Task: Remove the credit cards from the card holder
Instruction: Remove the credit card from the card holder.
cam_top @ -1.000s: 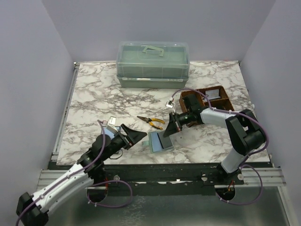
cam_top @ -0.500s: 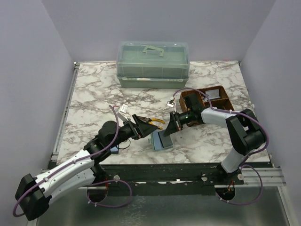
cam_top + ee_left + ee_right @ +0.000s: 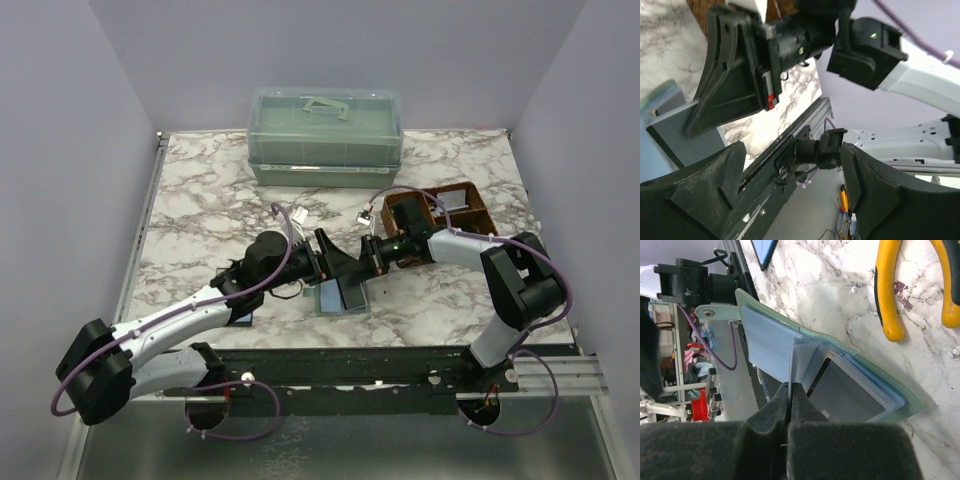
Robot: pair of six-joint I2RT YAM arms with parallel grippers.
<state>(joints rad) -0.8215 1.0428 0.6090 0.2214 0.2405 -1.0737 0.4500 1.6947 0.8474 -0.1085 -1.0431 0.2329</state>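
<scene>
Left hand swung in from left, now wide beside holder held above table, near front. Right hand pinches holder's flap. Cards inside: thin, stiff, slick; grip exposed edge.

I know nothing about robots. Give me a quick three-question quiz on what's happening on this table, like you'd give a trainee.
1. True or false: the left end effector is open.
2. The right end effector is shut on: (a) the yellow-handled pliers, (b) the card holder, (c) the woven tray?
3. Fill in: the lidded box stands at the table's ___ edge.
Key: 1 true; 2 b; 3 far.
</scene>
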